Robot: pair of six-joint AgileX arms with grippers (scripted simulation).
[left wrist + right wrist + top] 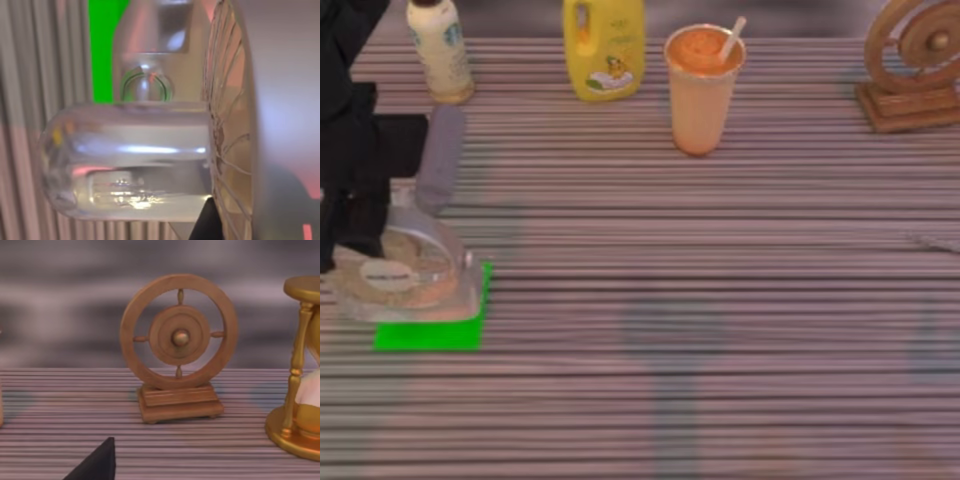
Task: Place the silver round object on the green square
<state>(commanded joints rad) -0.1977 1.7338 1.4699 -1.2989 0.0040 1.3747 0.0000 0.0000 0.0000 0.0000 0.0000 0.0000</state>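
The silver round object (pixel 405 275) leans on its flat base over the green square (pixel 430 335) near the table's left edge, covering most of the patch. Its speckled beige face points up and to the left. My left gripper (pixel 355 245) reaches down onto the object's upper left rim and is shut on it. In the left wrist view the silver round object (pixel 130 155) fills the picture, with one black fingertip (pixel 207 222) against its face and a strip of the green square (pixel 102 50) behind. My right gripper (pixel 100 462) is out of the top view, parked facing the back right corner.
Along the back edge stand a white bottle (pixel 438 50), a yellow bottle (pixel 604 45), an orange drink cup with a straw (pixel 700 88) and a wooden wheel ornament (pixel 915 65). The right wrist view shows that ornament (pixel 179 340) and a golden hourglass (pixel 300 390).
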